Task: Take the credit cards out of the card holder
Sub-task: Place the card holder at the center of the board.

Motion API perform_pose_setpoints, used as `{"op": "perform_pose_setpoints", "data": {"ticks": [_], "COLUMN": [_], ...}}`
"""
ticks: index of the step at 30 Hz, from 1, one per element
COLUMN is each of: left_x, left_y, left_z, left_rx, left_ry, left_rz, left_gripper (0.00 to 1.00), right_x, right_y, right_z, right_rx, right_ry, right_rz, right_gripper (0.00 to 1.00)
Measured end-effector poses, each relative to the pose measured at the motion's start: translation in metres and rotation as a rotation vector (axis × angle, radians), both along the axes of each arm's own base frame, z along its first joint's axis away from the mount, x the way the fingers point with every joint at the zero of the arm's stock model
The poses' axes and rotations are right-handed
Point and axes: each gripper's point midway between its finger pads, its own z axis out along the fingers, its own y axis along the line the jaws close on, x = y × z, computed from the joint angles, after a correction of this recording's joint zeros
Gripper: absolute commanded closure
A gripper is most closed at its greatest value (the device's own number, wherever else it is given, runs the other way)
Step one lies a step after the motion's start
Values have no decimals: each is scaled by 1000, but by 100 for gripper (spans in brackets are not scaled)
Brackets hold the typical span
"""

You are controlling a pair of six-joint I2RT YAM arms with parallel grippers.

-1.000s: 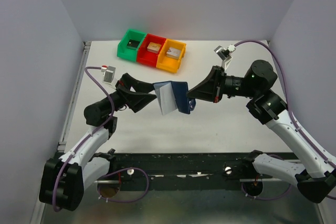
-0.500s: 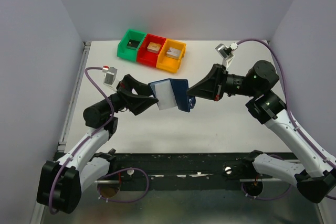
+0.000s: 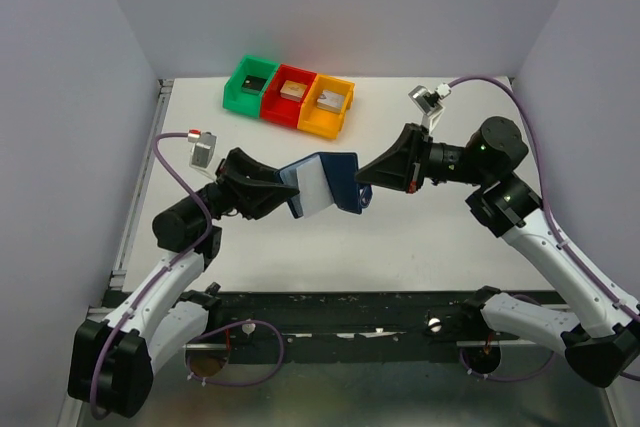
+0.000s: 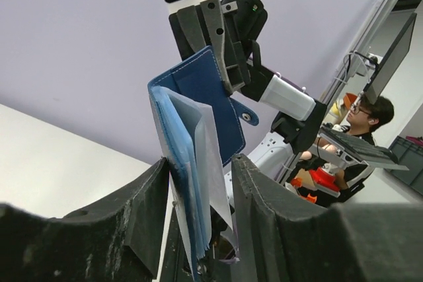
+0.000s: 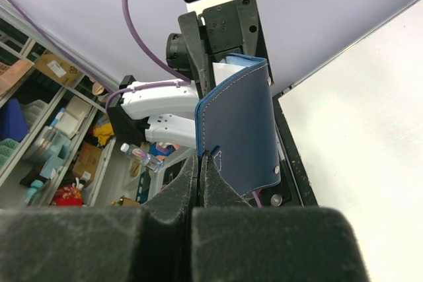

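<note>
Left pincer (image 3: 289, 194) closing around the card holder (image 3: 338, 177), right pincer clamping it — aloft.

Left arm (image 3: 165, 282) and right arm (image 3: 560, 259): white link shells, black rounded joint housings, and a black wedge-shaped section at each wrist. A purple cable (image 3: 157, 152) loops along each arm to a small silver-grey wrist camera (image 3: 203, 147), the left one marked with a red spot; a green light (image 3: 481, 144) shows on the right arm's upper black joint. Fingers (image 4: 132, 222): thick, matte black and rough-textured, mounted on a black bracket with small screw heads (image 5: 228, 31).
</note>
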Motion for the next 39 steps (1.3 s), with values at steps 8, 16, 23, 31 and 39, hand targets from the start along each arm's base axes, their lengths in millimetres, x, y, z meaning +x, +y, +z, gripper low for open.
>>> {"op": "perform_pose_setpoints", "data": {"ticks": [8,16,23,31,39], "left_x": [-6,-9,-6,-1,-1], "left_y": [2,2,2,0,0], "left_z": [4,6,4,3,6], "left_rx": [-7,-8,-4,9,23], "left_ry": [-22,-31,-21,-7,-46], "left_rz": [0,-2,-1,-3,11], "left_gripper": [54,72,97,100,100], "right_x": [4,6,6,5,6], "right_y": [0,0,0,-1,-1], "right_z": [-7,-11,-10,-10,-18], "right_rx": [1,11,15,12,-14], "right_ry": [21,34,30,17,2], "right_rz": [-9,-11,-10,-2,-8], "right_gripper": [100,100,100,100,45]}}
